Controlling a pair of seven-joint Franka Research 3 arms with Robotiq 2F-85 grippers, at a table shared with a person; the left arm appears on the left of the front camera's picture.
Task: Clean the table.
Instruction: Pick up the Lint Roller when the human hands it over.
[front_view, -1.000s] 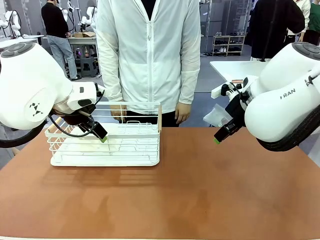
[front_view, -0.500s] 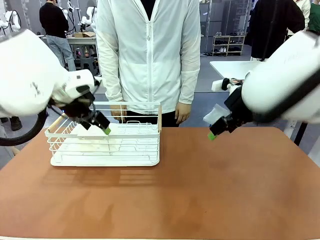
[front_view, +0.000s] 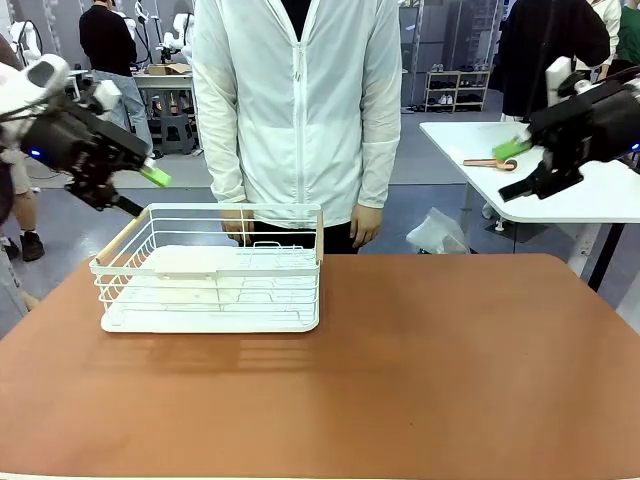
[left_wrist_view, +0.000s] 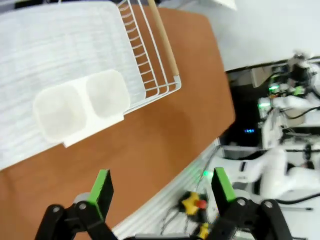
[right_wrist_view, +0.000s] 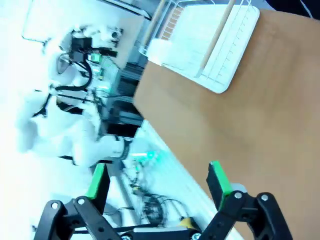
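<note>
**Both pincers gaping wide and holding nothing above the table**

The left gripper (front_view: 146, 193) is hanging in the air beyond the table's far left corner, above and to the left of the basket. In the left wrist view, the left gripper (left_wrist_view: 161, 182) is showing its two black fingers with green pads spread wide apart, with nothing between them and nothing touching them. The right gripper (front_view: 510, 170) is hovering high past the far right corner. The right wrist view is showing the right gripper (right_wrist_view: 158, 175) just as wide open and equally empty.

The large rectangular table with a smooth matte reddish-brown top and rounded corners (front_view: 400, 380) is lying in front of the robot, spreading across the lower half of the front view. A white wire basket with pale wooden handle bars (front_view: 300, 325) is sitting on it near the far left corner. A white plastic tray with two rounded square cups (left_wrist_view: 80, 107) is resting in the basket.

A person in a white zipped jacket (front_view: 295, 110) is standing at the far edge, arms hanging down. One hand (front_view: 237, 225) is showing just behind the basket's far rim. Off past the right corner, a white-topped table with thin black legs (front_view: 600, 195) is standing.
</note>
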